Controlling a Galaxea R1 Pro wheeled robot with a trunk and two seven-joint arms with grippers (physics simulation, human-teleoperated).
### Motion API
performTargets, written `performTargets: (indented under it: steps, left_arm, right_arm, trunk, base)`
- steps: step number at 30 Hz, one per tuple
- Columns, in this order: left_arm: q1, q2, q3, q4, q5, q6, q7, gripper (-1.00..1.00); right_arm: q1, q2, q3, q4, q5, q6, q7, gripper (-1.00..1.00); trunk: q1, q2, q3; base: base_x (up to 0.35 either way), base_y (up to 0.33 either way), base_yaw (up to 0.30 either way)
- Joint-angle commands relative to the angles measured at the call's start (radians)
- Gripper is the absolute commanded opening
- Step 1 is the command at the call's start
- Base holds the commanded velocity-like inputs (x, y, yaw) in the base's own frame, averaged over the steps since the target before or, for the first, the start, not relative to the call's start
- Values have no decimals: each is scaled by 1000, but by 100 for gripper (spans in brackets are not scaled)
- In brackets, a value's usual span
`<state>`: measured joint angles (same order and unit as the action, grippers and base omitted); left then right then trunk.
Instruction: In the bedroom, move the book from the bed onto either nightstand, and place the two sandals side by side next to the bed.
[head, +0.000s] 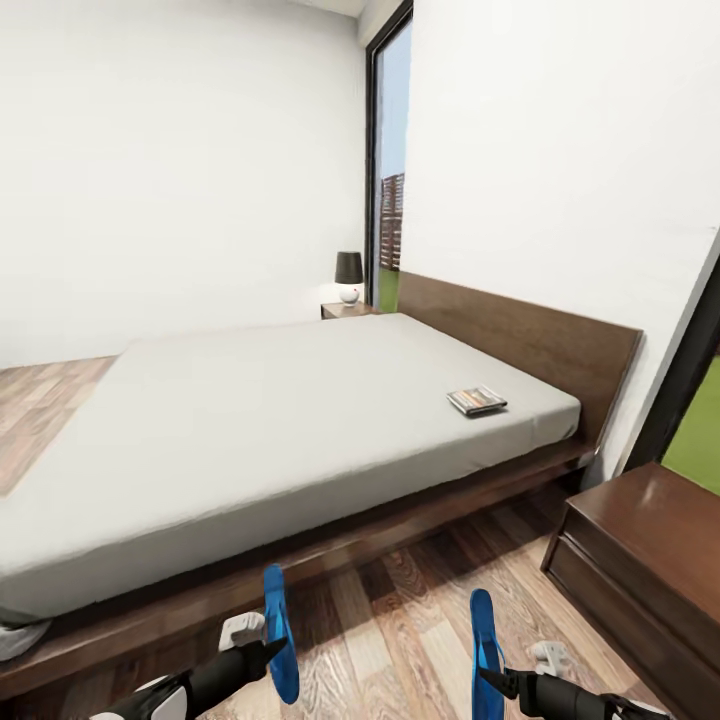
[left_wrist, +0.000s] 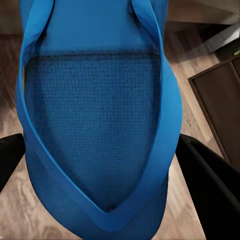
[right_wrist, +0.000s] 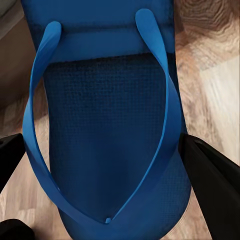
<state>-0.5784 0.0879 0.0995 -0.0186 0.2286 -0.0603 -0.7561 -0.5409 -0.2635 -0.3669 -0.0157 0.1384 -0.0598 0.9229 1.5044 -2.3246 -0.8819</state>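
The book (head: 477, 401) lies flat on the bed (head: 280, 420), near the headboard end and close to the mattress edge that faces the robot; its cover shows an orange band, but the lettering is too small to read. Each gripper is clamped on a blue sandal. The left gripper (head: 268, 650) holds the left sandal (head: 281, 634) on edge above the plank floor (head: 400, 620), just beside the bed frame; in the left wrist view, the black fingers (left_wrist: 210, 185) press both sides of that sandal (left_wrist: 97, 125). The right gripper (head: 492, 679) pinches the right sandal (head: 486, 655) the same way, and the right wrist view shows its fingers (right_wrist: 212, 175) at both sides of the sole (right_wrist: 107, 130). The sandals are well apart, with bare floor between them. A nightstand (head: 650, 560) stands right of the right sandal, by the headboard. A second nightstand (head: 345, 310), bearing a lamp (head: 349, 276), sits beyond the bed.
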Motion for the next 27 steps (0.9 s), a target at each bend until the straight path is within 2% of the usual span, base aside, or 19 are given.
performTargets:
  steps: [1,27]
  left_arm:
    - [-1,0,8,2,-6,-4,-3,-100]
    - [0,0,8,2,-6,-4,-3,-100]
  right_arm:
    - [0,0,-7,0,10,-6,2,-100]
    - [-1,-1,-7,0,10,-6,2,-100]
  trunk:
    - [0,0,-1]
    - [0,0,-1]
  base:
    - [0,0,219]
    - [0,0,219]
